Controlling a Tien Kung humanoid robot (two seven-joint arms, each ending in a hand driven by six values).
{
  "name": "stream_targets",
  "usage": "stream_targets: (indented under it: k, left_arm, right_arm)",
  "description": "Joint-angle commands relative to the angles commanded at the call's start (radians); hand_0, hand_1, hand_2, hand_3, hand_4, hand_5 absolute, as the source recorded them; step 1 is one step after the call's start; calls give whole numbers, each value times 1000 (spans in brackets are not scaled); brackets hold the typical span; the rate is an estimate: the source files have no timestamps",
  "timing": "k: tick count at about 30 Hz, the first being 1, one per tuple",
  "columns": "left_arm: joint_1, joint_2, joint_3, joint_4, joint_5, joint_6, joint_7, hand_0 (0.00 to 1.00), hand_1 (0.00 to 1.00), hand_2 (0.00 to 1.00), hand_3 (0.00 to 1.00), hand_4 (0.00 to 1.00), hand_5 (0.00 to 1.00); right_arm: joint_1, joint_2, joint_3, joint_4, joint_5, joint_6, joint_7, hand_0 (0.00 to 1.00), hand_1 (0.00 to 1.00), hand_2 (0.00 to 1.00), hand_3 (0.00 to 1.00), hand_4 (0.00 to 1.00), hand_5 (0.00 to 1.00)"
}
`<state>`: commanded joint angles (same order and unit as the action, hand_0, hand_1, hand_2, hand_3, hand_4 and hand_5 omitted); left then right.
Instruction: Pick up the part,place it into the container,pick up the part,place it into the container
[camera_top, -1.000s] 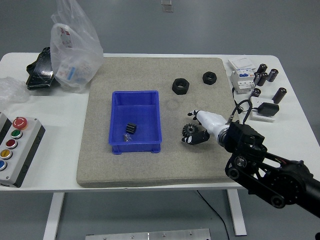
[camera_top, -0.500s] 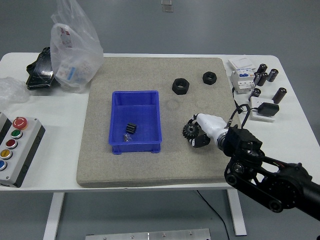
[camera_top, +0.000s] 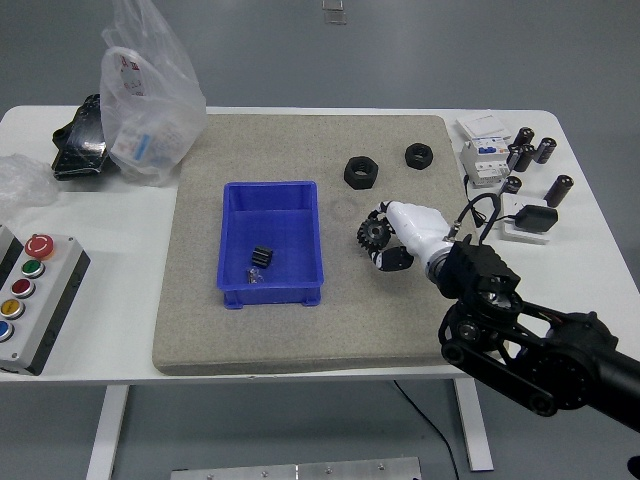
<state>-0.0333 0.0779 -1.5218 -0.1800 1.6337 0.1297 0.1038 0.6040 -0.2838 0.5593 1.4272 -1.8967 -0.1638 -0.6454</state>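
Only the right hand is at work: its black arm comes in from the lower right corner and reaches over the grey mat, ending in a white-shelled hand whose dark fingers are curled around a black gear — the part sits clasped in them, toothed rim showing toward the left, over the mat's middle right; whether it touches the mat I cannot tell. To the left of the hand, near the mat's centre, stands the blue container, a shallow open bin with two small parts lying on its floor toward the near wall: a dark block and, just beside it, a small pale piece too small to make out. Toward the mat's far edge, beyond the hand, lie two black hex nuts apart from each other, the larger nut to the left and the smaller nut to the right. Off the mat, on the white table, a control box with coloured buttons sits at the left edge, a clear plastic bag and a black bundle near the far left corner, and at the far right a white breaker with several dark cylinders — all well apart from the hand.
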Motion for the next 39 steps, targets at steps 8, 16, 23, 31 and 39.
stream_targets:
  k: [8,16,23,31,39]
  left_arm:
    - [-1,-3,3,0,-1,-1,5,623,538,541,624,708,361]
    - [0,1,4,0,-2,-1,6,623,538,540,625,709,367]
    - [-2,1,4,0,-1,-1,7,623,538,540,625,710,375]
    - [-3,3,4,0,1,-2,7,624,538,540,625,710,379]
    - [-3,3,0,0,5,-2,9,624,538,541,625,710,380]
  right_arm:
    - [113,73,-129,52,-60,-137,0,416,593,373,546,442,2]
    - [158,94,-214,43,33,-141,0,544,643,535,615,513,2]
    - [165,98,-215,39,62,-95,0,651,712,707,703,498,45]
    - [171,98,-214,37,63,-86,0,672,738,756,758,609,31]
    - [172,98,-210,37,60,-70,0,679,748,799,858,658,45]
